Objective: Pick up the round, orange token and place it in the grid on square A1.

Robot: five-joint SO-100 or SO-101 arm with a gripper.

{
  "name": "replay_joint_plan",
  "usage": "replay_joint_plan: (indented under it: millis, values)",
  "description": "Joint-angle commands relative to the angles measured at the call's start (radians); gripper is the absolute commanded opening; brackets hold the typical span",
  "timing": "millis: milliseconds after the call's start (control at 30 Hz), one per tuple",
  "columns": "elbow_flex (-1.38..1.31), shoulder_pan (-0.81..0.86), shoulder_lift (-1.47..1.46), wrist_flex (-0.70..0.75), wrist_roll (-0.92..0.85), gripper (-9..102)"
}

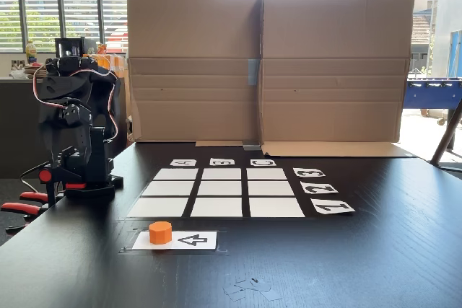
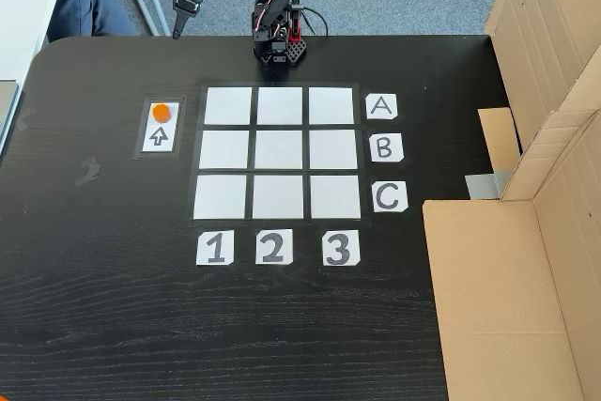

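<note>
One orange token stands on the white card with a black arrow, at the end the arrowhead points to; in the high fixed view the token sits on the upper half of that card, just to the left of the grid. The card is the one thing here that carries anything.

The grid has nine white paper rectangles in three rows of three, parted by black gaps, and all nine are bare. In the high fixed view three letter labels run down its right side, A, B and C, and three number labels run below it, 1, 2 and 3. Square A1, the top left rectangle in that view, is bare, and the token lies just beside it, across a black gap.

A single black arm stands folded at the edge of the black bench, well apart from the token. Its gripper hangs over the bench's far edge in the high view; whether the fingers are spread or pressed together I cannot tell.

Two large cardboard panels stand side by side at the back of the bench in the low fixed view.
</note>
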Motion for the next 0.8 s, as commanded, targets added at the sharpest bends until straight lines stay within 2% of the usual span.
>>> replay_joint_plan:
  millis: [0, 367, 767]
  values:
    - [-0.107, -0.044, -0.083, 0.003, 0.026, 24]
    - [-0.396, -0.173, -0.439, 0.003, 0.129, 24]
    - [-0.618, -0.258, -0.686, -0.008, 0.158, 25]
